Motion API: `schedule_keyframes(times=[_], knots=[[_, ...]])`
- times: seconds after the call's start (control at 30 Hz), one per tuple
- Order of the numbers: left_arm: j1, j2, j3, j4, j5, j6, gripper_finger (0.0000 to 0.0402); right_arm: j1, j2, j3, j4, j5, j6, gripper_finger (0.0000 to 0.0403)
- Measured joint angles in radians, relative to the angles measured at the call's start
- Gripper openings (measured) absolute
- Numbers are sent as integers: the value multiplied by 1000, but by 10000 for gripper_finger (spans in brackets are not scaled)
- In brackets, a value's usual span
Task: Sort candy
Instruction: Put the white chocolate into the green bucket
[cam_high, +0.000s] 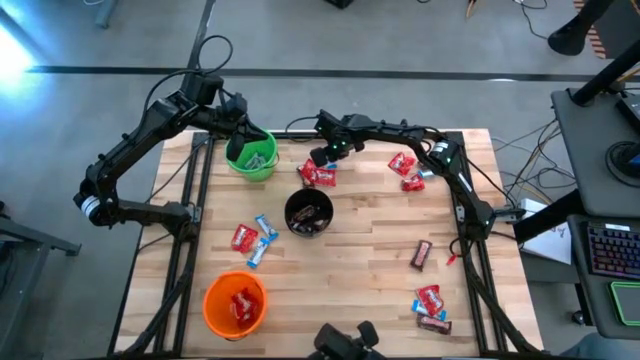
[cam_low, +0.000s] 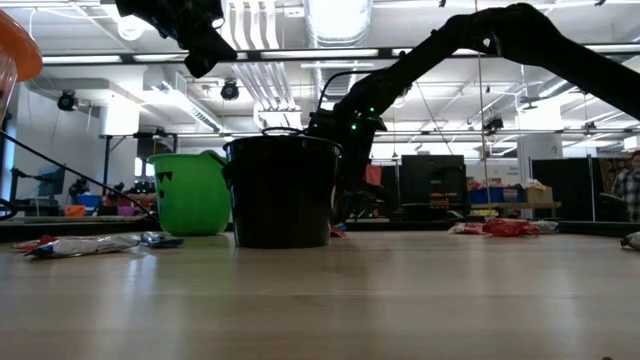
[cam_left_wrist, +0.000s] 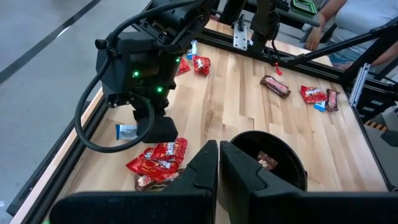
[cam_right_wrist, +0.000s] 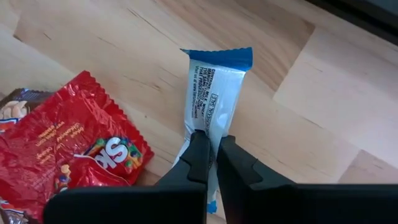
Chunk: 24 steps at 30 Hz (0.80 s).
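Item 1: my left gripper (cam_high: 243, 128), upper left of the high view, over the bright green plastic cup (cam_high: 252, 155), fingers pressed together on nothing.

Item 2: orange plastic cup (cam_high: 235, 304), lower left, red candy inside.

Item 3: black plastic cup (cam_high: 309, 212), centre, dark brown bars inside.

Item 4: my right gripper (cam_right_wrist: 211, 155), upper centre, clamped on a blue-and-white wrapped mini candy bar (cam_right_wrist: 214, 93) lying on the wooden slat table (cam_high: 350, 280), just beside shiny red wrappers (cam_right_wrist: 68, 149).

Item 5: loose candy scattered centre-left, upper right and lower right.
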Motion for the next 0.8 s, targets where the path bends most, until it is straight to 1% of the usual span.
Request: schedule_keyframes(times=[0.2,0.37,0.63,0.8], knots=[[0,0,0,-2,-7,18,0,0,-7,0,-17,2,-18,8],[0,1,0,-8,-8,19,0,-2,-38,-2,-26,13,-41,8],[0,1,0,-8,-9,19,0,-5,-141,-2,-26,20,-86,8],[0,1,0,-7,-8,19,0,7,-249,-1,-28,12,-128,8]])
